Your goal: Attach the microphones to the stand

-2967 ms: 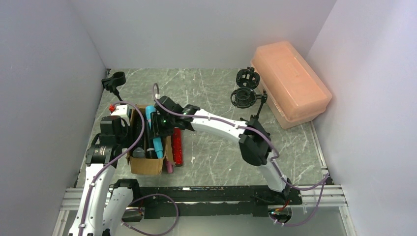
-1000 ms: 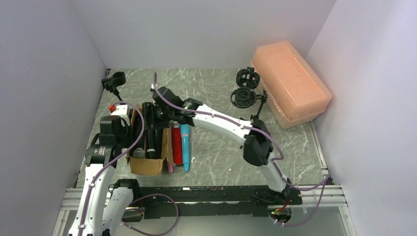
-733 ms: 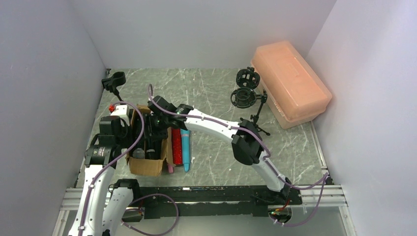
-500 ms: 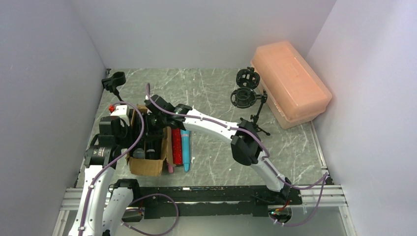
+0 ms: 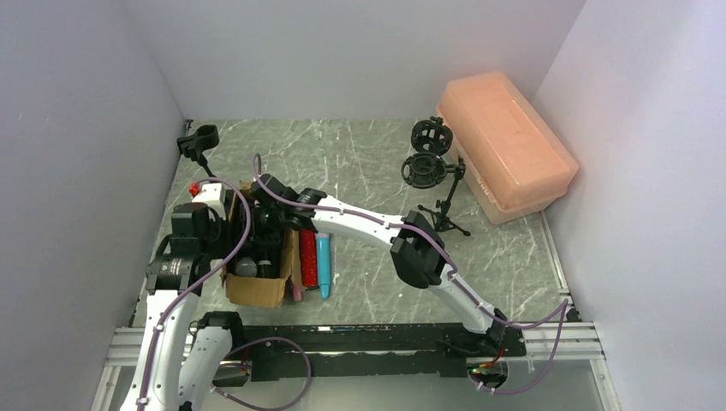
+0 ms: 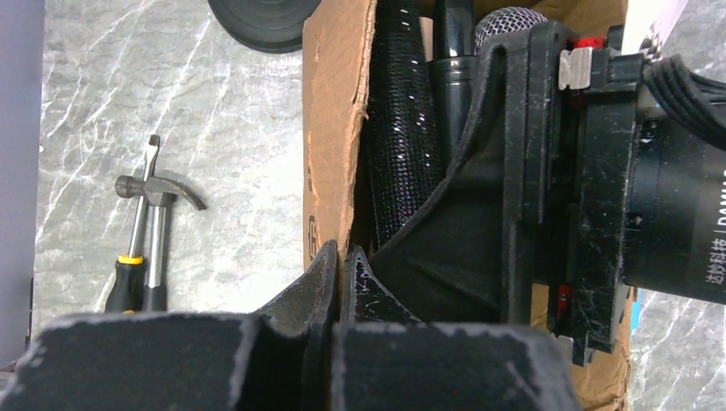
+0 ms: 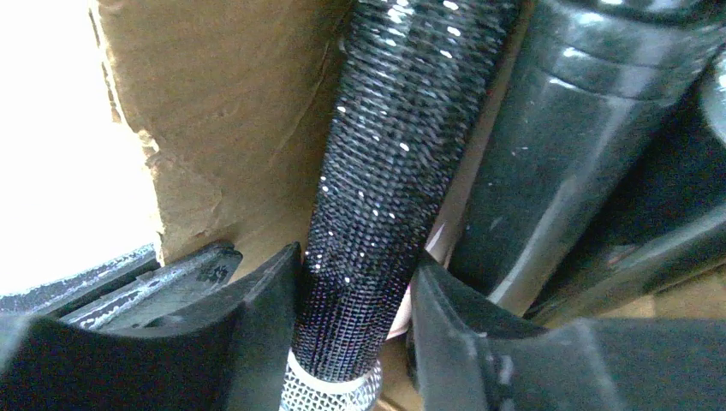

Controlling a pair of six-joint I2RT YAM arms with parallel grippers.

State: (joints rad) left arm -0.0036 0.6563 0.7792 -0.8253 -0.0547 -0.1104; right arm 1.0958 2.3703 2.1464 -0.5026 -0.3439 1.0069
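A cardboard box [image 5: 257, 287] at the left holds several dark microphones. My right gripper [image 5: 272, 224] reaches down into it. Its fingers are on both sides of a dark glitter microphone [image 7: 385, 171] just above the silver mesh head [image 7: 330, 396]; the gripper [image 7: 355, 317] is closing on it. Black microphones [image 7: 531, 145] lie beside it. My left gripper [image 6: 342, 265] is shut on the box's left wall [image 6: 330, 128]. A red glitter microphone [image 5: 306, 257] and a blue one [image 5: 323, 261] lie on the table right of the box. The black stand [image 5: 425, 167] is at the back right.
An orange plastic case [image 5: 505, 145] sits at the far right, behind the stand. A separate black clip holder [image 5: 199, 141] is at the far left corner. A small hammer and a screwdriver [image 6: 145, 248] lie on the table left of the box.
The right gripper set the blue microphone down beside the red one, moved left into the box, and its jaws have opened wider and are now closing on the dark glitter microphone. The left arm has stayed still.
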